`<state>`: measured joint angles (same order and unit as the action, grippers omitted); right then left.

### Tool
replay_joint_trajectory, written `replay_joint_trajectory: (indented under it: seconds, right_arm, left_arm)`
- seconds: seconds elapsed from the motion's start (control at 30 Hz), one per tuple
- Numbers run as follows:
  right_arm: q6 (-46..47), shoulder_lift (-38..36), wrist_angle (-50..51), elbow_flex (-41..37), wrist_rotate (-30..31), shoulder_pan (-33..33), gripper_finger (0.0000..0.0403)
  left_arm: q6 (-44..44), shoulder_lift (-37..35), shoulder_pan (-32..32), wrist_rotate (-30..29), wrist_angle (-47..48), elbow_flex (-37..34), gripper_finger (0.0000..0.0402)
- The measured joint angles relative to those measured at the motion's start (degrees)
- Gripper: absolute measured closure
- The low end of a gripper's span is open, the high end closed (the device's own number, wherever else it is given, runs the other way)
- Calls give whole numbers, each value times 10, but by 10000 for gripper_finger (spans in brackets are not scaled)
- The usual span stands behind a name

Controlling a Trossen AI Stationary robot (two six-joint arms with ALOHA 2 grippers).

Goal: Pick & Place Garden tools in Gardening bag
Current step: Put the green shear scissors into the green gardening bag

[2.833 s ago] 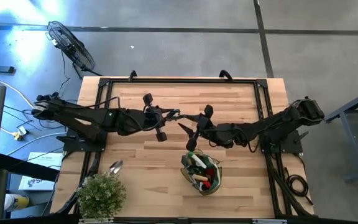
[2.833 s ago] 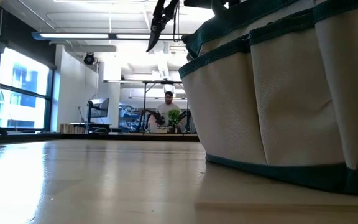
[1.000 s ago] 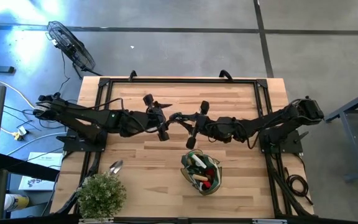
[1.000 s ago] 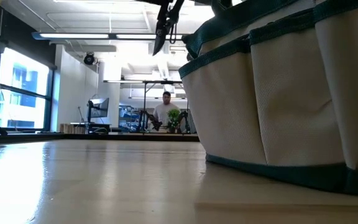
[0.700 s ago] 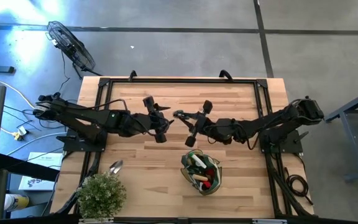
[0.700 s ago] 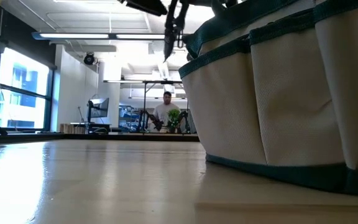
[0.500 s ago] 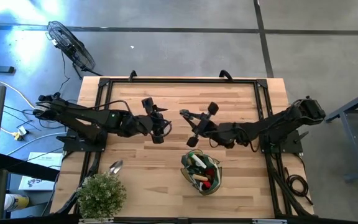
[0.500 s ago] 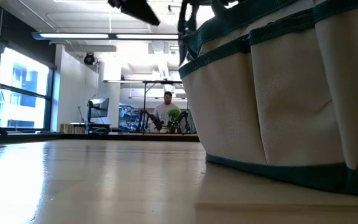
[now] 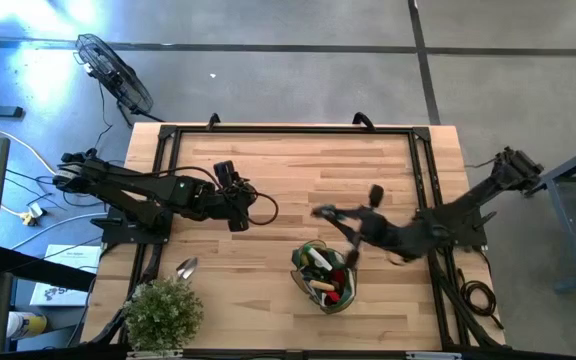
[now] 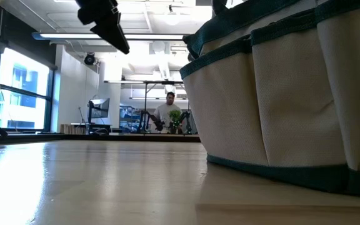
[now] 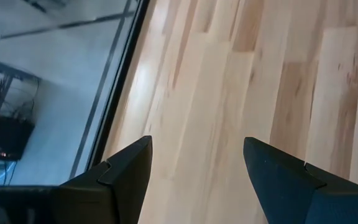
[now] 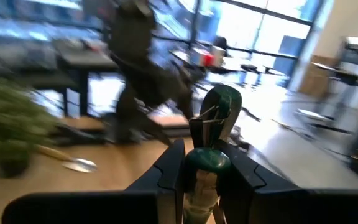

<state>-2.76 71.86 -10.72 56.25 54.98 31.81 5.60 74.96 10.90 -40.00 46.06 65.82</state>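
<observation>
High view: the gardening bag (image 9: pixel 324 279) stands at the lower middle of the desk (image 9: pixel 298 160), tools inside. The right pincer (image 9: pixel 320 212) is just above the bag, at its upper edge, closed on the pruners (image 9: pixel 330 214). The left pincer (image 9: pixel 236 200) hangs at centre left, well apart from the bag.

Left wrist view: its fingers (image 11: pixel 127 163) stand wide apart, holding nothing.

Right wrist view: the fingers (image 12: pixel 169 165) clamp a green-handled tool.

I worked in an open lab or workshop hall: a polished concrete floor (image 9: pixel 298 70), tall windows (image 10: pixel 17 94), long ceiling lights (image 10: pixel 105 35), workbenches (image 10: pixel 149 128) behind, and a floor fan (image 9: pixel 113 75) beside my wooden table (image 9: pixel 298 160).
</observation>
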Motion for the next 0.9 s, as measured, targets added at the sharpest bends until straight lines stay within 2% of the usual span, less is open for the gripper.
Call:
replay_joint_trajectory:
  seconds: [0.2,0.4,0.5,0.63,0.9]
  right_arm:
    - [24,-40,1,0,20,86,347]
    - [145,-46,50,0,15,143,347]
    - [198,-39,76,0,14,162,347]
    - [207,-17,73,0,4,160,347]
    - [201,25,44,0,-64,103,347]
  left_arm:
    - [24,0,0,30,22,0,156]
    - [25,0,0,81,21,0,156]
    - [25,0,0,84,21,0,156]
    - [23,0,0,80,10,0,156]
    - [-9,0,0,61,-36,0,156]
